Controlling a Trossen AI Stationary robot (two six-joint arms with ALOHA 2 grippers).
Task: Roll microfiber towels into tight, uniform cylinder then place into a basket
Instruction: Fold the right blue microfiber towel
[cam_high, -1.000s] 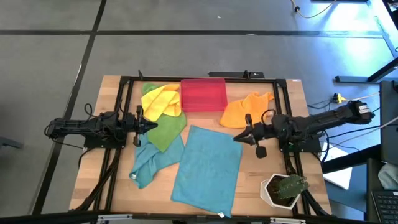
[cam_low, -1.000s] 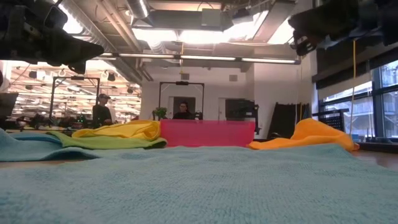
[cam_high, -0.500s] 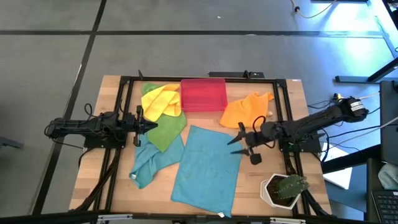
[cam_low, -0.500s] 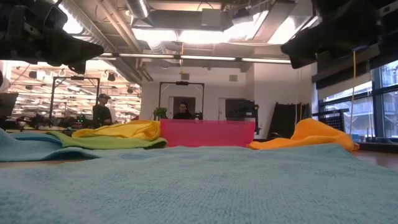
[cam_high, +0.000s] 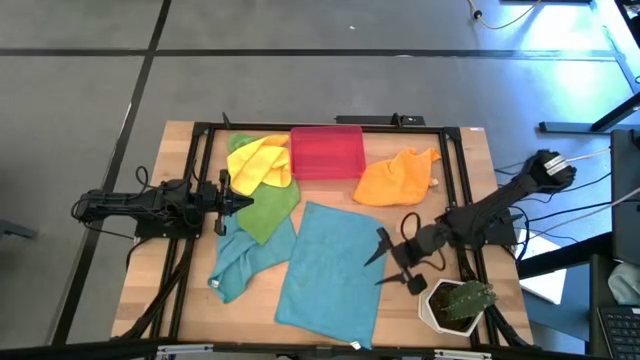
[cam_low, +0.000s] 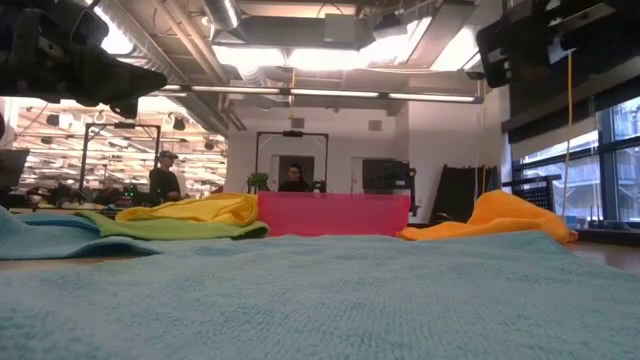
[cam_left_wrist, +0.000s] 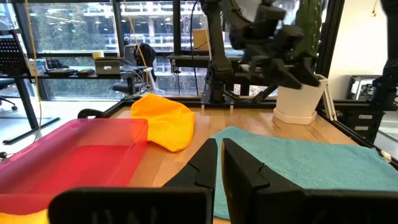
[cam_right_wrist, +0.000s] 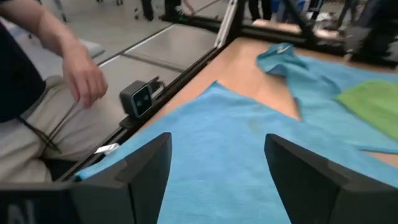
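**Fingers of right arm spread over flat teal towel; no roll begun, basket empty**

Fingers (cam_right_wrist: 149, 168) of the right gripper (cam_high: 388, 258) stand wide apart, holding nothing, poised above the right edge of the large teal towel (cam_high: 333, 272), beside the white plant pot (cam_high: 455, 303). Left gripper (cam_high: 228, 200) set with fingers together, gripping nothing, waiting over the green towel (cam_high: 266, 209) at the left side of the table (cam_high: 180, 150).

Progress, as judged: 0 of 5 towels rolled. Large teal towel spread flat at centre front, seemingly prepared for rolling. Smaller teal towel (cam_high: 236, 264) crumpled to its left, partly under the green one. Yellow towel (cam_high: 260, 162) bunched just left of the basket (cam_high: 326, 151); orange towel (cam_high: 396, 176) bunched to its right. Basket at the far middle edge, nothing inside. Left to do: roll each towel and place it in the basket.

Differences between views:
- High view alone gives the full layout and both arms' stations.
- Low view shows the heaped height of yellow, green and orange towels; grippers visible in the top corners there.
- Left wrist view confirms closed fingers (cam_left_wrist: 205, 165) and the empty basket interior.
- Right wrist view alone reveals a person's hand (cam_right_wrist: 85, 81) and sleeve just beyond the table's edge, plus a small device clipped to the frame.
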